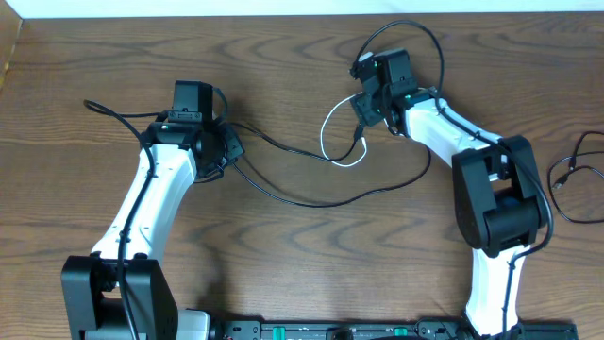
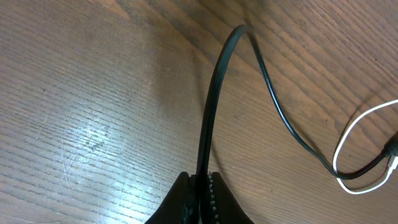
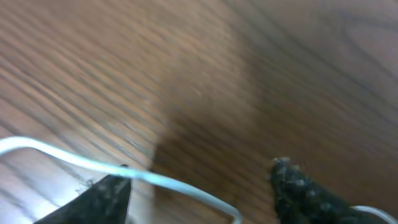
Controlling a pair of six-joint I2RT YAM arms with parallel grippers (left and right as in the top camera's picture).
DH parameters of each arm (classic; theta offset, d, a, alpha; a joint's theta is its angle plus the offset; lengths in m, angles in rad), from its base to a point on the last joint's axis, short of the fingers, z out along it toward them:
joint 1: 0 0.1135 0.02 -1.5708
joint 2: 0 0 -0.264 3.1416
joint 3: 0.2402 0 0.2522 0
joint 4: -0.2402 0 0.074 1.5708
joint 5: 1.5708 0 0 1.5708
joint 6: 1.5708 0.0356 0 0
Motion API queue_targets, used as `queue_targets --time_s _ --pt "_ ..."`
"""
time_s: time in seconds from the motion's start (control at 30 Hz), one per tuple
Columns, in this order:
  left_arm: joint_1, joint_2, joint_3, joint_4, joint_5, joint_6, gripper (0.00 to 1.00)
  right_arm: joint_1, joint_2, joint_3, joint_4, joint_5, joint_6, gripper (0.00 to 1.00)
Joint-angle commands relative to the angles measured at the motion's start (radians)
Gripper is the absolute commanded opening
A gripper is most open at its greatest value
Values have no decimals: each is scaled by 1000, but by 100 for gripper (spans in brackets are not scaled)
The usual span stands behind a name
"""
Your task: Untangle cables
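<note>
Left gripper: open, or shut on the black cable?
Shut on it. In the left wrist view the left gripper pinches the black cable, with no gap showing between the fingertips.

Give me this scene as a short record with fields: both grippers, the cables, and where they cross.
left gripper: shut on the black cable
right gripper: open, with the white cable running across between its fingers
crossing: the white cable's loop overlaps the black cable between the two arms
other cable: a second black cable lies apart near the table's right edge
surface: wooden table
task state: white and black cables not yet separated
</note>
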Motion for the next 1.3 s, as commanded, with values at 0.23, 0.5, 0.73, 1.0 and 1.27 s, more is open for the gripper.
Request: queue_targets --time_s 0.23,0.5,0.73,1.0,1.27 --pt "0 -1 -8 -5 9 17 8 -14 -19 0 6 165 81 1" --pt "0 -1 -8 -5 9 17 8 -112 -230 18 27 222 144 1" --pt "0 -1 -8 -5 9 17 8 -274 -431 18 46 222 202 1" --pt "0 -1 -8 -4 9 17 8 -468 -525 18 -10 223 211 1" --pt "0 -1 -8 -4 9 17 8 -641 -525 18 -97 222 344 1"
